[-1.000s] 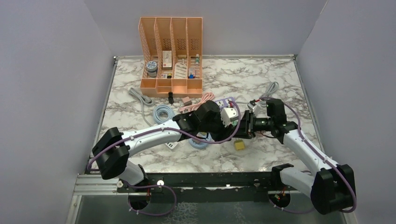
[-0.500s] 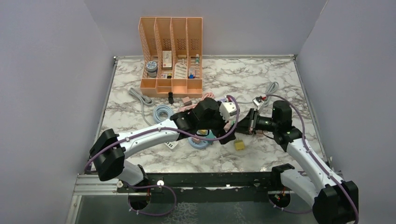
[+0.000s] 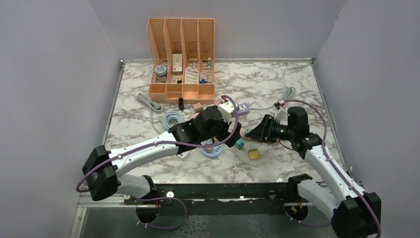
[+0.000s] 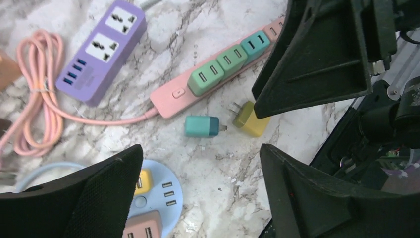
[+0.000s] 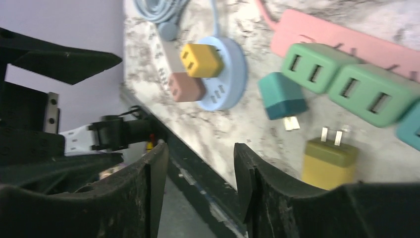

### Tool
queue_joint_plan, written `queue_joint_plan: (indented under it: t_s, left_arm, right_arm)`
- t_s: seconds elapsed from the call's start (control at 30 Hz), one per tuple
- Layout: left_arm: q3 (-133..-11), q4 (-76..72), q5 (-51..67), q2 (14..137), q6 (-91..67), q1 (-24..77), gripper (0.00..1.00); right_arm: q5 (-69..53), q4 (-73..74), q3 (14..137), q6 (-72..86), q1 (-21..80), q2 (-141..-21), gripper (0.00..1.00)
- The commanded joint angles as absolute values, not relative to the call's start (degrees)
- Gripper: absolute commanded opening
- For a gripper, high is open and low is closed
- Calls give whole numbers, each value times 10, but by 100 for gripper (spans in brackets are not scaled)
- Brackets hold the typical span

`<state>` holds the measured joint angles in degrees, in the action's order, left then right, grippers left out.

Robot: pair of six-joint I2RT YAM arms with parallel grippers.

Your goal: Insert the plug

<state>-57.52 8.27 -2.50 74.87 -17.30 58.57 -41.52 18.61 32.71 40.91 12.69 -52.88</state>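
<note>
The teal plug (image 4: 202, 126) lies on its side on the marble-patterned table (image 3: 277, 74). It is about midway between the left and right edges and closer to the near edge, and no gripper touches it. It is a small rounded block with metal prongs at one end. Just beside it lies one yellow plug (image 4: 251, 120), blocky, with two flat prongs, so there are two loose plugs.

Just beyond them runs one long pink power strip (image 4: 166, 99). It carries two green adapters (image 4: 205, 78) and one teal one. Further to the left is one purple power strip (image 4: 101, 52). Toward the near edge is one round blue hub (image 5: 230, 74), which holds two plugs, one yellow and one brownish pink.

The left gripper (image 4: 198, 163) hovers over the teal plug with its fingers spread wide and nothing between them. The right gripper (image 5: 200, 163) has its fingers parted and is also empty.
</note>
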Motion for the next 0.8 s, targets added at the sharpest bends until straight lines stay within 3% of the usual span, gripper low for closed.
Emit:
queue_joint_plan:
  t_s: [0.0,0.2,0.37,0.63,0.77]
  left_arm:
    - [-558,92,-26,778,-229,586,83]
    - [-585,113,-72,840,-255,586,72]
    - [-584,117,-160,822,-301,576,72]
    - [-569,116,-175,774,-353,550,73]
    - [-562,124,-163,756,-369,528,73]
  right_arm:
    - [-315,266,311,339,127,-487,53]
    - [-267,266,300,297,135,-480,55]
    - [-213,241,306,267,167,-505,56]
    - [-61,215,353,278,339,-644,56]
    - [-12,201,370,270,363,-696,56]
